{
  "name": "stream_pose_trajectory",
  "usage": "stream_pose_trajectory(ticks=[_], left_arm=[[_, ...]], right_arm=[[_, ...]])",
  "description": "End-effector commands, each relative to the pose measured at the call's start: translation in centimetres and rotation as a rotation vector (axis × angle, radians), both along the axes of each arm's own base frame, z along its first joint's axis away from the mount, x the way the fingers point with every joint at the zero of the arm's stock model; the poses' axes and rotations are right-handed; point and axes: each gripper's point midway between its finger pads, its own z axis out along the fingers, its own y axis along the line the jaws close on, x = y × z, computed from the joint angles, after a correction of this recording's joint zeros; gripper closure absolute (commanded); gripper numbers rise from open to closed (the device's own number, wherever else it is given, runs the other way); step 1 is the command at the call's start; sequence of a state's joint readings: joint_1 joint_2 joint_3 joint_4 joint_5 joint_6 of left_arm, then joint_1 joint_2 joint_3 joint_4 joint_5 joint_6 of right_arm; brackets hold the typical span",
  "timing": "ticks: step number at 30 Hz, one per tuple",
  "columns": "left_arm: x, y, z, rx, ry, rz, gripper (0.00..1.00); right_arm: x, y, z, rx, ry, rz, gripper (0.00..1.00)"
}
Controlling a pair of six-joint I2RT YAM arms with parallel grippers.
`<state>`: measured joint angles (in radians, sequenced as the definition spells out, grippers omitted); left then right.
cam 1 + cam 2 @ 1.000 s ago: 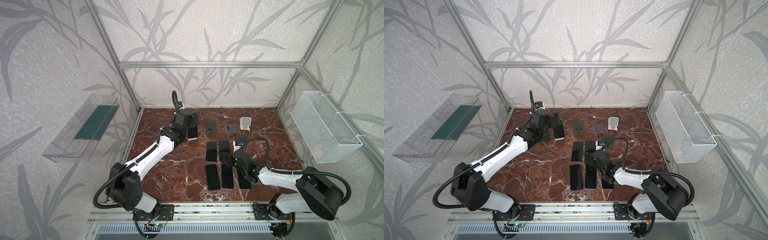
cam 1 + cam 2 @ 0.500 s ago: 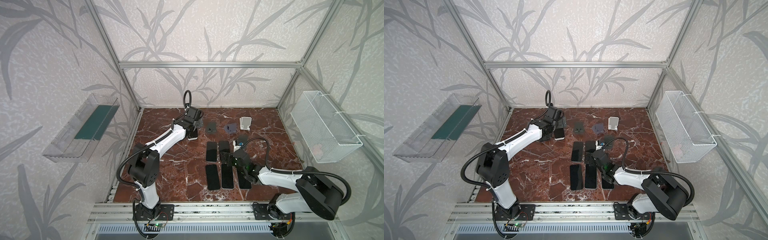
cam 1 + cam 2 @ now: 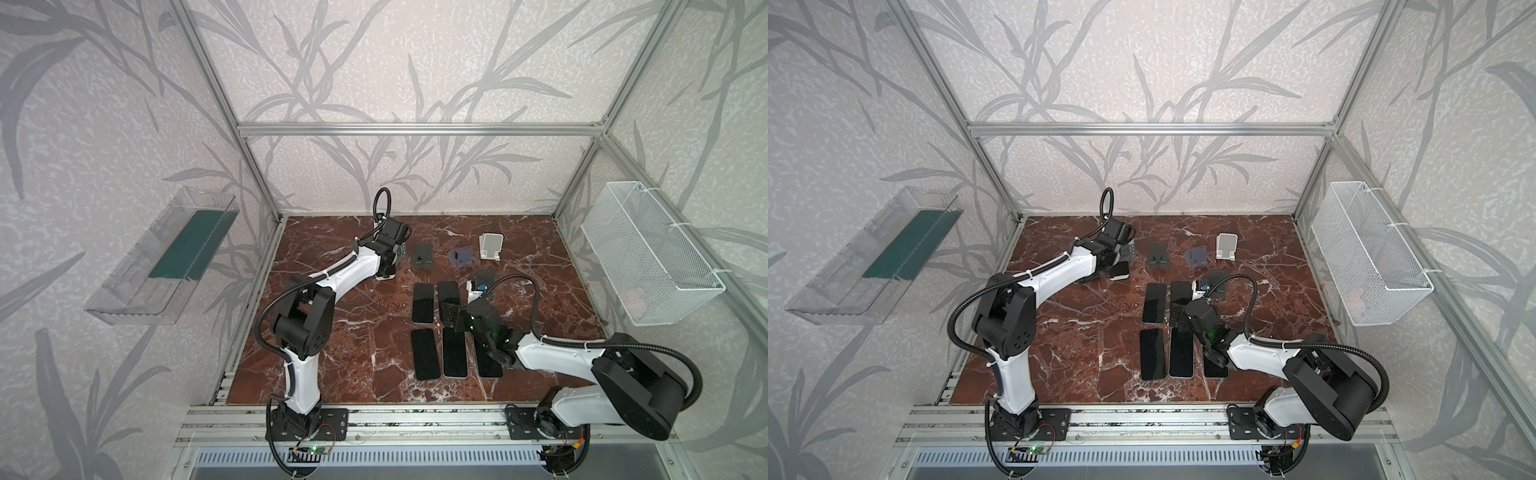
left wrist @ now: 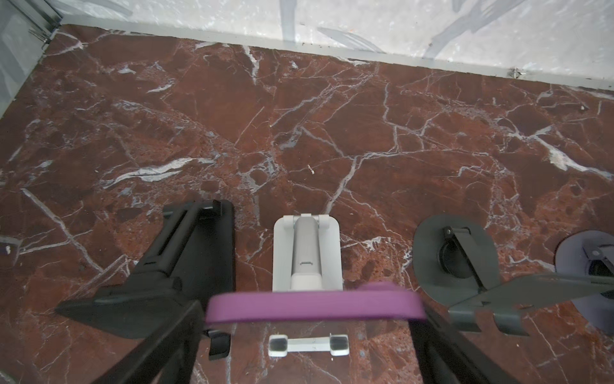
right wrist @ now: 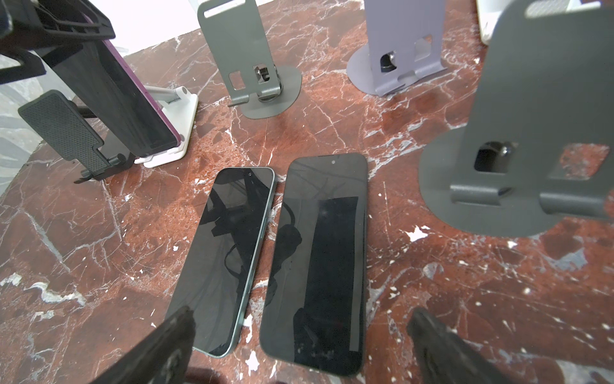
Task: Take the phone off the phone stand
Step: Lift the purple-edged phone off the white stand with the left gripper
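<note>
**While the phone leans in its stand, the left arm is placed for the lift**

Because the purple-edged phone rests tilted back on the white stand, its lower edge caught in the stand's small front lip, the lift looks best made up along that lean. The left end effector has its fingers apart on either side of the phone's top, hard by its side edges; whether they pinch it I cannot tell. I'd want an even hold on both edges before any rise, since the stand looks light and may tip or come up too. A black stand is just beside it and a grey stand is on the other side, so there is little room to swing. The right end effector hangs spread and empty over phones lying flat.

The table is glossy red-brown marble with white veins, likely slippery under the stand. Around it are aluminium posts, leaf-patterned walls, a clear bin on one wall and a wire basket opposite.
</note>
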<state>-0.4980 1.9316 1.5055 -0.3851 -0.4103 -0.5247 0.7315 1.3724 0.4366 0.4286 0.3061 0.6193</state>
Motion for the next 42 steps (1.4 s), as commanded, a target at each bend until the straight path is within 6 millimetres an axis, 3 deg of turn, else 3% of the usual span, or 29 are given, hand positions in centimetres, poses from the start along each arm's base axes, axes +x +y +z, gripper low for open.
stream_pose_trajectory(ticks=[1,10,14,16,26,42], left_arm=[[0.8,0.4,0.1,0.000,-0.036,0.043,0.06],[1.2,-0.1,-1.0,-0.014,-0.030,0.050,0.10],[0.9,0.4,-0.3,0.049,-0.059,0.080,0.23],[0.8,0.4,0.3,0.088,-0.103,0.090,0.23],[0.5,0.0,-0.6,0.071,-0.111,0.073,0.28],[-1.4,-0.6,6.1,-0.009,-0.202,-0.033,0.36]], right_arm=[[0.7,-0.2,1.7,0.009,-0.043,-0.021,0.00],[0.9,-0.1,1.8,0.011,-0.041,-0.021,0.00],[0.9,0.0,1.8,0.012,-0.040,-0.016,0.00],[0.9,-0.1,1.9,0.009,-0.043,-0.018,0.00],[1.0,-0.2,1.9,0.010,-0.041,-0.020,0.00],[0.9,-0.1,1.7,0.012,-0.037,-0.018,0.00]])
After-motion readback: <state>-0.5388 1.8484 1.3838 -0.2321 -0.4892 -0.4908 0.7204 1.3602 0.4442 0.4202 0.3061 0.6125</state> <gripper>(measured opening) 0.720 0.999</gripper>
